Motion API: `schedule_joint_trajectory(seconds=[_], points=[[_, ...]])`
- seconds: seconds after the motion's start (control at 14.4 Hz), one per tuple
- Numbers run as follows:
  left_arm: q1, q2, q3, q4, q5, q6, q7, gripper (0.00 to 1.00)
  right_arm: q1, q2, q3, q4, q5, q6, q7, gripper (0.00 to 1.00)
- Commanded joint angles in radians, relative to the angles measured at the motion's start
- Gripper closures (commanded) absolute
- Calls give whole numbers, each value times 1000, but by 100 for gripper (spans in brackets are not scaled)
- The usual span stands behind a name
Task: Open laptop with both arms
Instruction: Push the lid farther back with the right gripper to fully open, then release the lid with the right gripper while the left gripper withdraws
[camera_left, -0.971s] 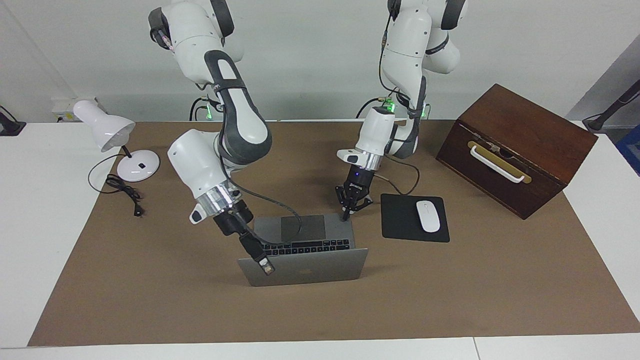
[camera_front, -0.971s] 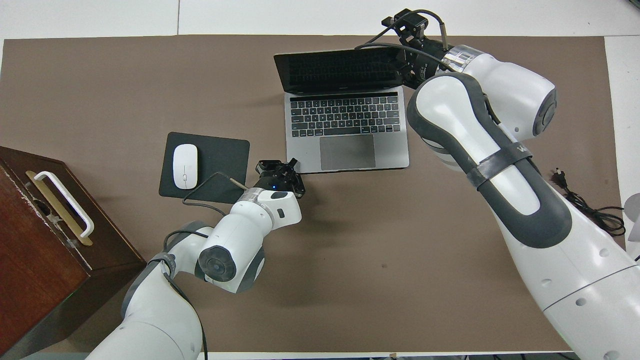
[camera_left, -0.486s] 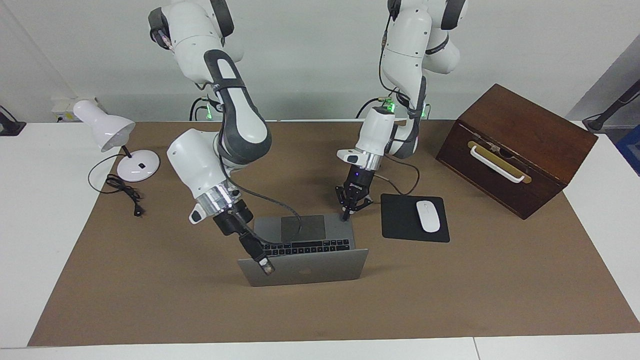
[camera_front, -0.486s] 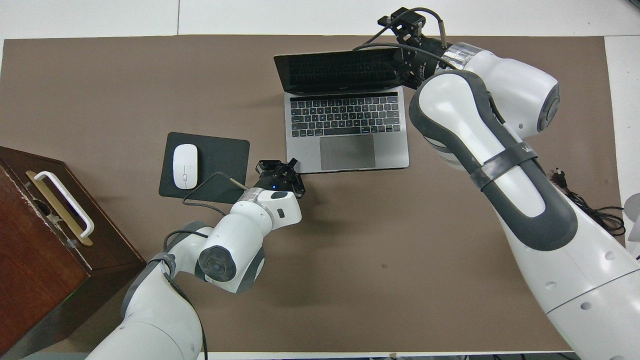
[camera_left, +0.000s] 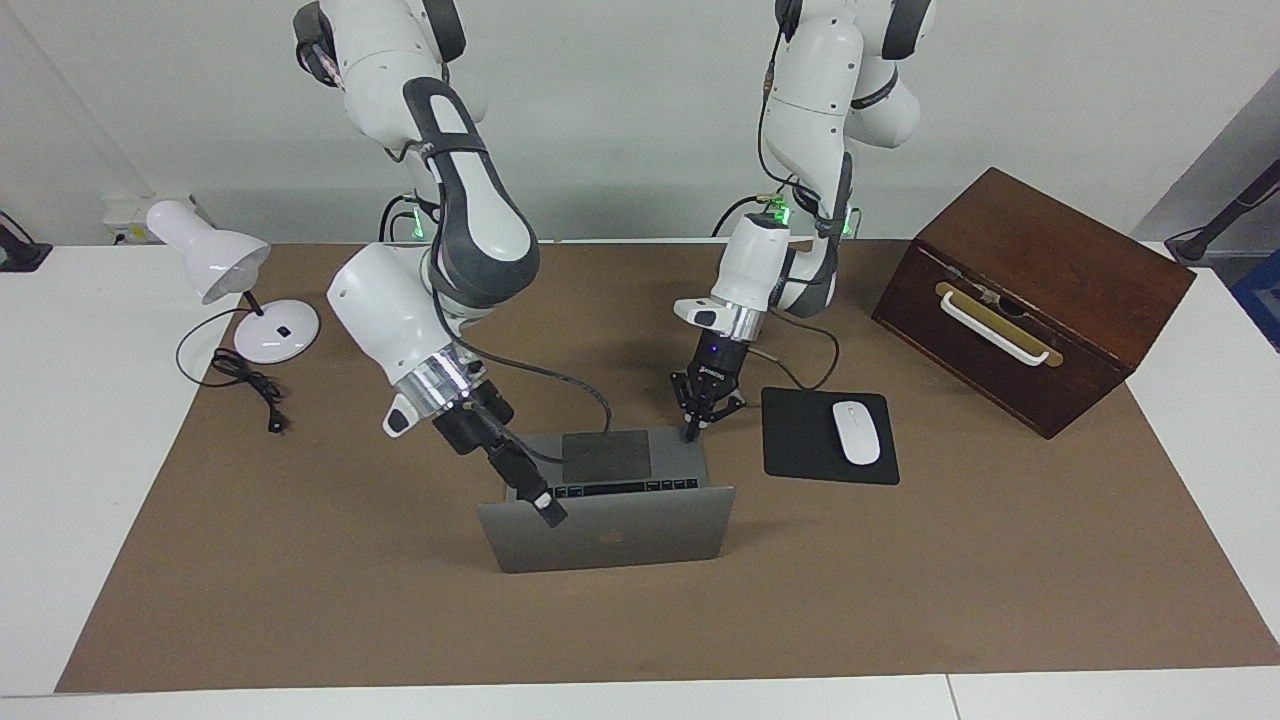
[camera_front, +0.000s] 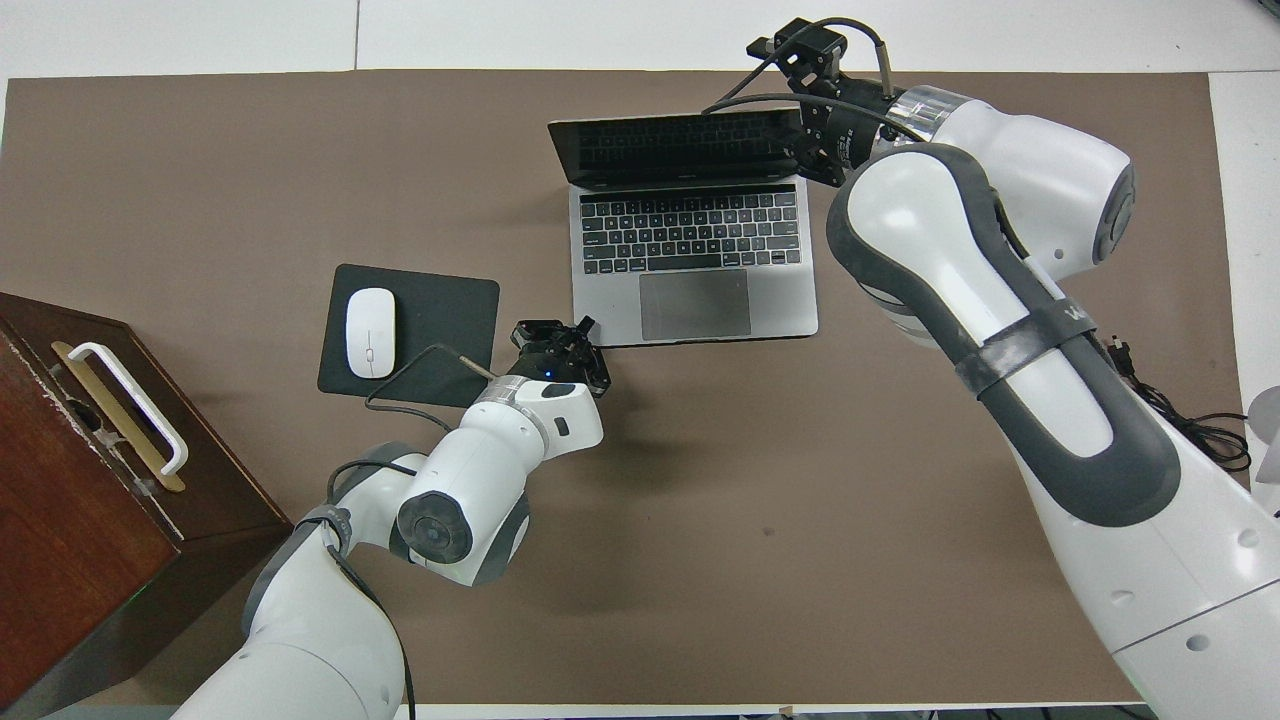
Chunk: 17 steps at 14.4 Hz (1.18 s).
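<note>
Laptop (camera_left: 607, 520) is seen standing open near the middle of the brown-covered surface (camera_left: 300, 600), its lid raised close to upright and its base flat, with the black keyboard and grey trackpad turned toward the robots. The left claw (camera_left: 690, 432) is pressed together, its fingertips set down on the corner of the laptop's base nearest the robots, at the end toward the left arm. The right claw (camera_left: 548, 512) is placed at the top edge of the lid, near the corner toward the right arm's end; contact with the lid edge appears to be made, but whether its fingers are spread or pinching the edge cannot be told.

A black mouse pad (camera_left: 800, 445) is laid beside the laptop toward the left arm's end of the surface, and a white mouse (camera_left: 856, 432) rests on it. A brown wooden box (camera_left: 1035, 290) with a white handle is set farther toward that end, nearer to the robots than the pad; its lid is shut, so nothing of its contents can be seen. A white desk lamp (camera_left: 215, 262) with a black cord is stood toward the right arm's end, nearer to the robots than the laptop.
</note>
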Motion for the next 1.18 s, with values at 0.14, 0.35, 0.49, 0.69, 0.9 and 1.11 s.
schedule_joint_trajectory(seconds=[0.14, 0.35, 0.49, 0.69, 0.9, 1.11], points=[[-1, 57, 5, 25, -1, 6, 16, 100, -3, -63, 10, -88, -39, -32, 21, 0], [-1, 57, 5, 25, -2, 6, 16, 100, -5, -72, 10, -95, -83, -76, 23, 0], [1, 57, 5, 25, -1, 5, 16, 100, -5, -74, 10, -95, -97, -89, 23, 0], [4, 56, 5, 36, -4, 5, 10, 100, -6, -75, 10, -92, -166, -113, 23, 0], [22, 10, 4, 59, -13, -26, -51, 100, -6, -75, 9, -87, -177, -116, 23, 0], [59, -136, 7, 91, -13, -290, -70, 100, -15, -75, 10, -75, -290, -162, 21, 0]])
